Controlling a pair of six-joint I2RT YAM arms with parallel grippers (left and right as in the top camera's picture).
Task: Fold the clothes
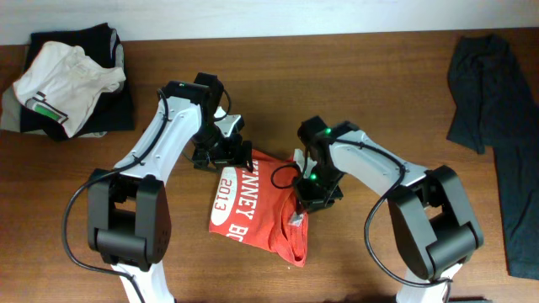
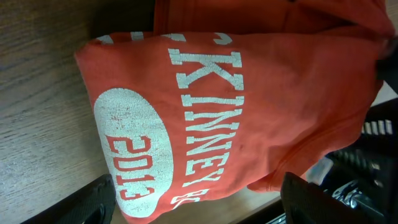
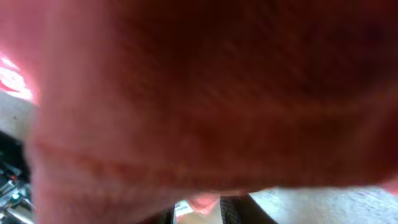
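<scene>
The red-orange T-shirt lies partly folded in the middle of the table, with its white "2013" oval and lettering facing up. In the left wrist view the T-shirt fills most of the frame. My left gripper is at the shirt's far left corner. Its fingers are wide open, with nothing between them. My right gripper is at the shirt's right edge. Blurred red cloth covers the right wrist view, and the fingers pinch a bit of it.
A pile with a white T-shirt with a green stripe on dark clothing sits at the back left. A dark grey-black garment lies along the right side. Bare wooden table surrounds the shirt.
</scene>
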